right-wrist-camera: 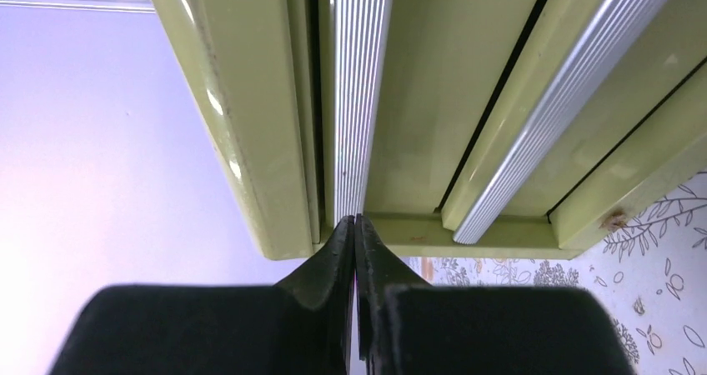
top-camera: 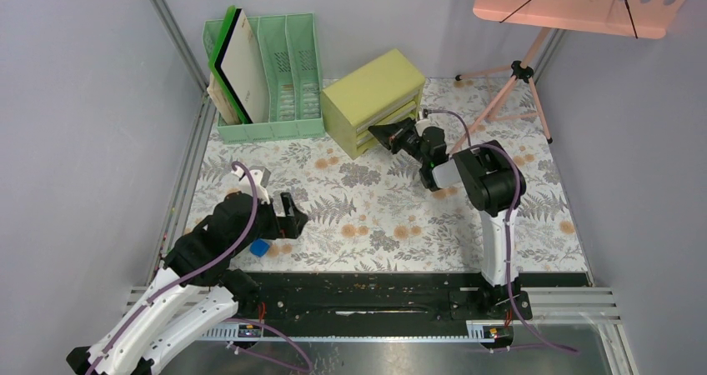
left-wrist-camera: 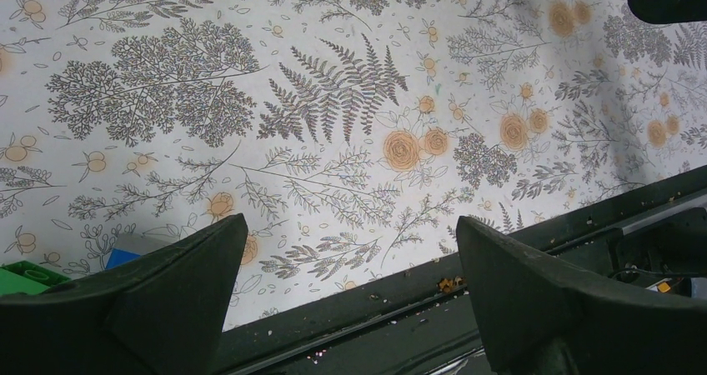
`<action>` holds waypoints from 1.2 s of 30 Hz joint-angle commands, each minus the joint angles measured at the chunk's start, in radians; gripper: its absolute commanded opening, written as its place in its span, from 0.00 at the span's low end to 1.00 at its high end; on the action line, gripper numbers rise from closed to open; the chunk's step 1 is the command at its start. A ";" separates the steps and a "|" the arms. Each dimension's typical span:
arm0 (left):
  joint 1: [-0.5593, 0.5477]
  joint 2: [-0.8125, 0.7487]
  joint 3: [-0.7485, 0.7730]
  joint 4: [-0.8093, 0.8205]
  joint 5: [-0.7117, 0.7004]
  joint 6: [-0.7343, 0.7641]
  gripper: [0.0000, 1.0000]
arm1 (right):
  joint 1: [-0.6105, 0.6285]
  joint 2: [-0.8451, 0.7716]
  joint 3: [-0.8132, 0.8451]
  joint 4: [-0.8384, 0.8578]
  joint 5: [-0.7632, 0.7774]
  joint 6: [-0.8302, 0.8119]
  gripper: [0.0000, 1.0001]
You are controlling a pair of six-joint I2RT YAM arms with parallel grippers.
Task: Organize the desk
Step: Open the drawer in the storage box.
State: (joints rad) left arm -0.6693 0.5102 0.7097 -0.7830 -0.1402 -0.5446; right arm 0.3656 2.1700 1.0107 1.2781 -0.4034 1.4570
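Note:
The desk (top-camera: 375, 217) is a flat top with a pale cover printed with grey ferns and orange flowers. A yellow-green drawer chest (top-camera: 371, 87) stands at its back middle. My right gripper (top-camera: 373, 130) is shut at the chest's front. In the right wrist view its tips (right-wrist-camera: 354, 220) press together against the end of a ribbed silver drawer handle (right-wrist-camera: 360, 100), with nothing between them. My left gripper (top-camera: 298, 218) hovers open over the desk's near left part; its fingers (left-wrist-camera: 167, 292) spread wide above bare cover. A small blue block (top-camera: 260, 247) lies just beside it.
A green file rack (top-camera: 283, 67) with upright folders stands at the back left. A pink music stand (top-camera: 575, 4) on a tripod (top-camera: 521, 75) rises at the back right. A black rail (top-camera: 375, 287) runs along the near edge. A green piece (left-wrist-camera: 21, 275) lies by the blue block (left-wrist-camera: 123, 257).

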 commanded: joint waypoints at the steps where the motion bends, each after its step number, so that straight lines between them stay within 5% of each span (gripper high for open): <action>1: -0.004 0.026 0.007 0.059 0.011 0.030 0.99 | 0.004 -0.079 -0.031 0.072 -0.001 -0.036 0.00; 10: -0.004 0.296 0.146 0.205 0.049 0.120 0.97 | -0.023 -0.089 -0.044 0.081 -0.030 -0.040 0.02; 13: -0.003 0.447 0.247 0.260 0.076 0.152 0.97 | -0.044 -0.075 -0.034 0.084 -0.029 -0.027 0.23; 17: -0.003 0.595 0.348 0.327 0.098 0.168 0.97 | -0.071 -0.036 -0.001 0.079 -0.039 0.001 0.36; 27: -0.001 0.856 0.581 0.358 0.096 0.226 0.98 | -0.083 0.072 0.125 0.027 -0.085 0.017 0.38; 36: 0.019 0.923 0.622 0.370 0.127 0.238 0.98 | -0.083 0.120 0.217 0.041 -0.128 0.024 0.43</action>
State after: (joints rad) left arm -0.6651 1.4269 1.2938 -0.4664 -0.0444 -0.3256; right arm 0.2794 2.2715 1.1500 1.2762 -0.4858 1.4723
